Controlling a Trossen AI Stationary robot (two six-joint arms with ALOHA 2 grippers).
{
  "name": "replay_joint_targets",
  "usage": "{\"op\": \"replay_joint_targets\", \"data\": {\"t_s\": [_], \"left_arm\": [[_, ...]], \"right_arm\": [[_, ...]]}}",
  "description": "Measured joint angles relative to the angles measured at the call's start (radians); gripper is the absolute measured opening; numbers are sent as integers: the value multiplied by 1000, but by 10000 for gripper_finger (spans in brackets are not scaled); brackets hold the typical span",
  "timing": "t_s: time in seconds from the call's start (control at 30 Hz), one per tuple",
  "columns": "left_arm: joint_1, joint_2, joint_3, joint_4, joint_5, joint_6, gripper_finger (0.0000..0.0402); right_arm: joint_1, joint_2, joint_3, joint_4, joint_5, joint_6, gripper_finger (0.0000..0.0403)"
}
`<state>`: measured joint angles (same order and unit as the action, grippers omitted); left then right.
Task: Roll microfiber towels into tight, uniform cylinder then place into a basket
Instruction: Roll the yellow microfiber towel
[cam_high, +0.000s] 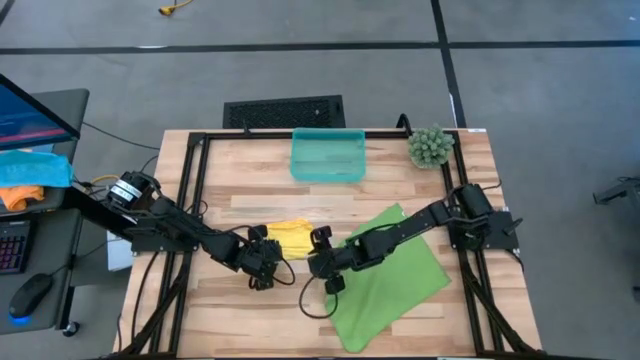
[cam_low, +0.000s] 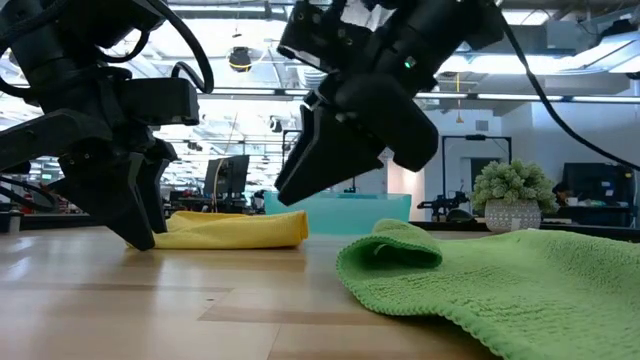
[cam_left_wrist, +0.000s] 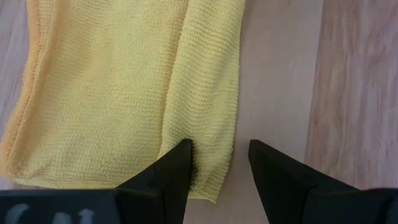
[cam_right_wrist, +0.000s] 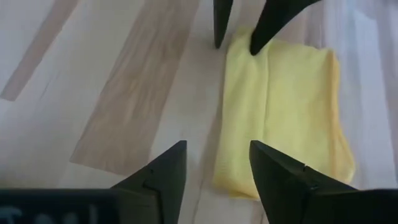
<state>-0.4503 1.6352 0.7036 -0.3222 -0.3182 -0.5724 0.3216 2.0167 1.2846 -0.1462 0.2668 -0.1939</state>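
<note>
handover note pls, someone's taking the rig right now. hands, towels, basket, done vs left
Left hand: open, fingers straddling one edge of the folded yellow towel.
Right hand: open, empty, above the table at the towel's other end.
Green towel: spread flat, one corner folded over.
Basket: empty, at the far edge.
Done: yellow folded.
Left: roll both, basket both.

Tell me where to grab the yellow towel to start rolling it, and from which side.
Probably the short folded edge of the yellow towel nearest the left claw, coming straight down from above. The towel lies flat, folded in layers, on the table, so only its edges offer anything to pinch. The left claw already stands open astride that edge; the right claw hovers open at the opposite end.
</note>
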Motion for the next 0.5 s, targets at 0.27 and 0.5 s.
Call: {"op": "replay_joint_targets", "data": {"t_s": [0.27, 0.5], "left_arm": [[0, 0, 0, 0, 0, 0, 157], [0, 0, 1, -1, 0, 0, 157]], "right_arm": [[-17, 0, -1, 19, -17, 17, 187], [-25, 90, 10, 63, -15, 3, 189]]}}
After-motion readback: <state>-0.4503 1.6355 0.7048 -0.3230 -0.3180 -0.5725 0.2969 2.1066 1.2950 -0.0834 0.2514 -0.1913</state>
